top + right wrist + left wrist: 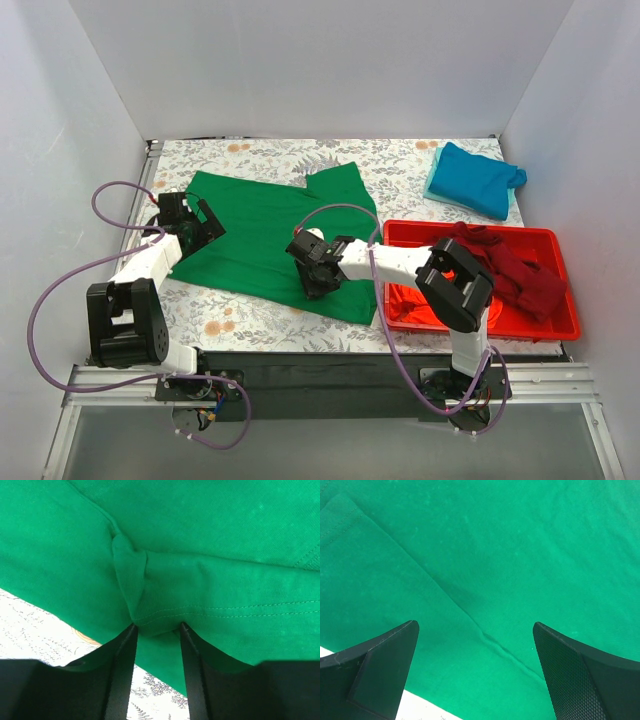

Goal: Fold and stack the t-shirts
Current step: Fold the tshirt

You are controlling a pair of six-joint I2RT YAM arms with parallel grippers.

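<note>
A bright green t-shirt [255,235] lies spread on the flowered table. My left gripper [205,222] hovers over its left part, jaws wide open and empty; the left wrist view shows the green cloth [485,555] under the gripper [475,625]. My right gripper [312,272] is at the shirt's near right edge, closing on a bunched fold of the stitched hem [150,610] between its tips [157,629]. A teal blue t-shirt [478,178] lies folded at the back right. A dark maroon t-shirt [505,265] lies crumpled in the red tray. Orange-red cloth [405,300] seems to lie in the tray's near left.
The rigid red plastic tray [560,330] stands at the right, close beside the right arm. White walls close in the left, back and right sides. The bare flowered tablecloth [250,315] shows along the near edge.
</note>
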